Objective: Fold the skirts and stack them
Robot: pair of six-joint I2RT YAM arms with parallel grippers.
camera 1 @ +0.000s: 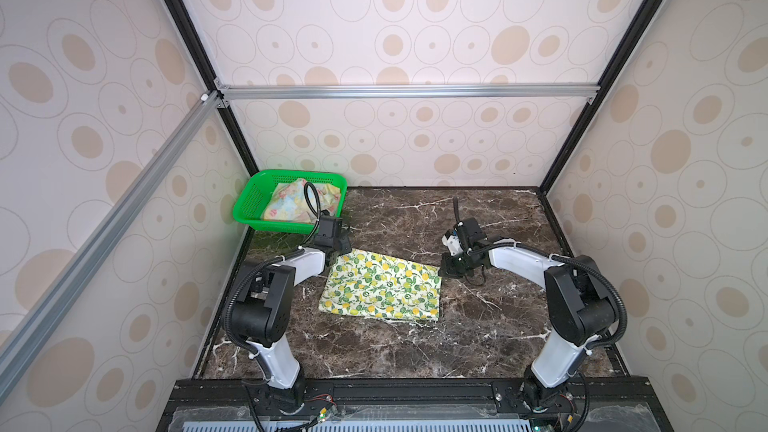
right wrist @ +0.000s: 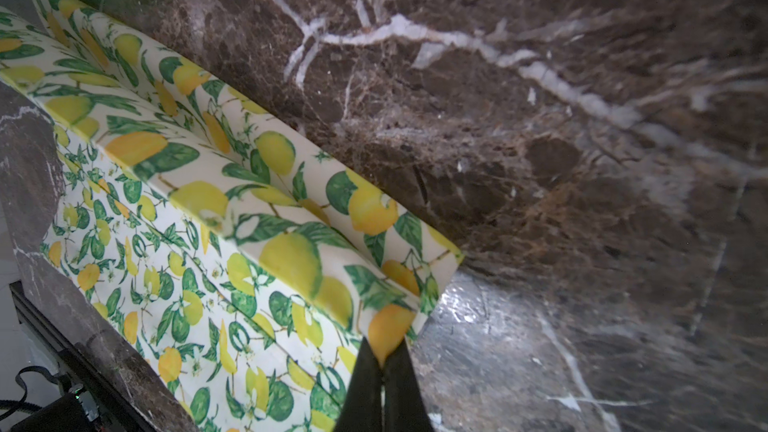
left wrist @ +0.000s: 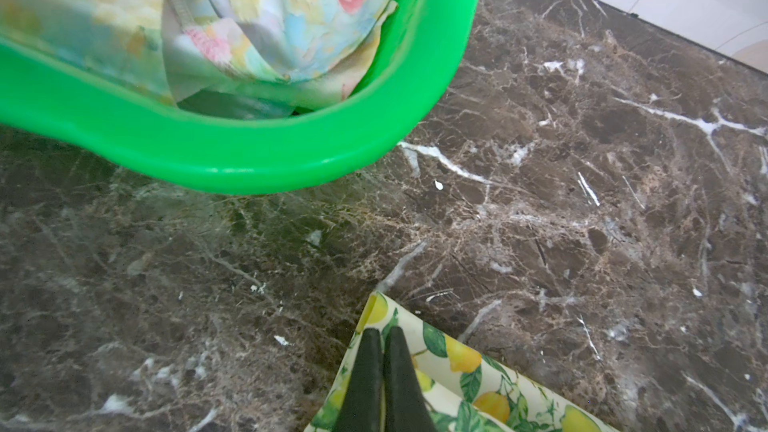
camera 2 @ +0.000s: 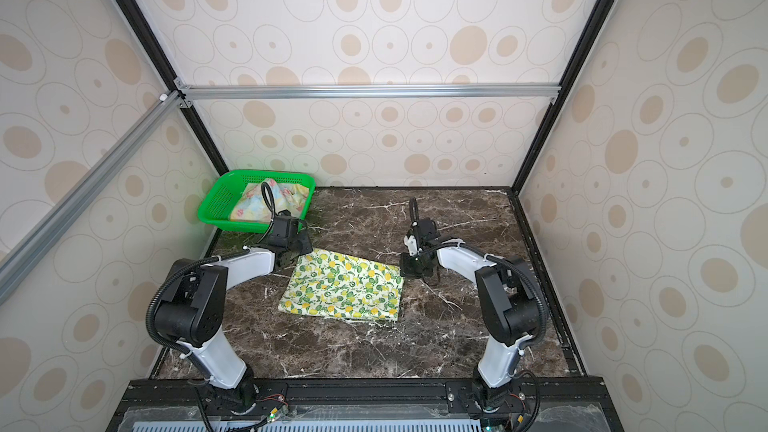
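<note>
The left end effector (left wrist: 383, 334) is closed, pinching the far left corner of the lemon skirt (camera 1: 382, 288). The right end effector (right wrist: 383, 361) is closed, pinching its far right corner. The skirt lies folded mid-desk (camera 1: 478, 326), with the gripped edge apparently raised slightly. The flowered skirt (camera 1: 286, 201) sits crumpled in the green basket (camera 1: 245, 211) at the desk's far left corner.

Green basket (camera 1: 248, 203) on marble tabletop (camera 1: 415, 347)
</note>
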